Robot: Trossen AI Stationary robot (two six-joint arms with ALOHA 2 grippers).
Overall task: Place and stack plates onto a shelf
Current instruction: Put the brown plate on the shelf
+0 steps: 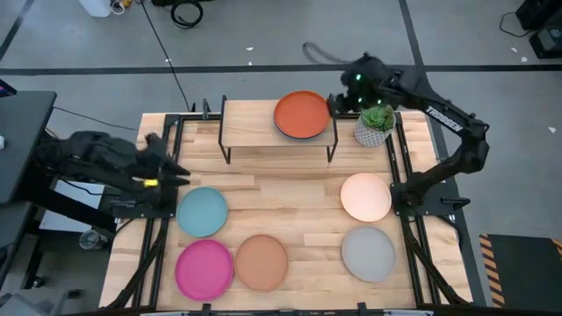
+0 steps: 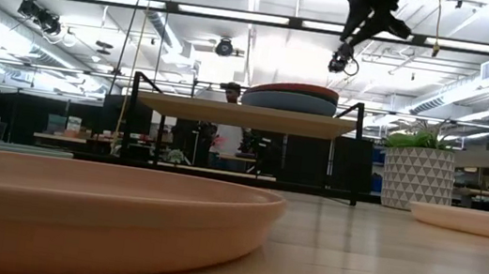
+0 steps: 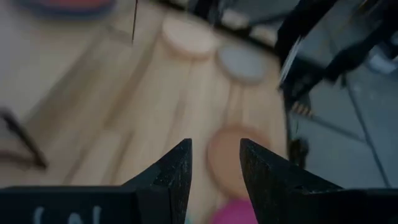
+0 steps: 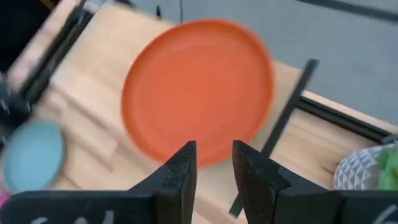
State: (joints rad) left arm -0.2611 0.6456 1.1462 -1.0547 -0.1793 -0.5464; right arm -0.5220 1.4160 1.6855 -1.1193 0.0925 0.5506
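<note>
Seven plates (image 1: 205,211), one shelf (image 1: 255,132), one plant (image 1: 376,124)

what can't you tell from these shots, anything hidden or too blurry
- Plates under the orange plate on the shelf: the high view shows only the top one; the low view shows a bluish one beneath, but the exact count is unclear.
- Left wrist view: motion blur smears the table plates.
- Low view: the near tan plate blocks the plates behind it.

Overhead and table-level views, plus two wrist views, the orange plate (image 1: 302,115) common to all four.
</note>
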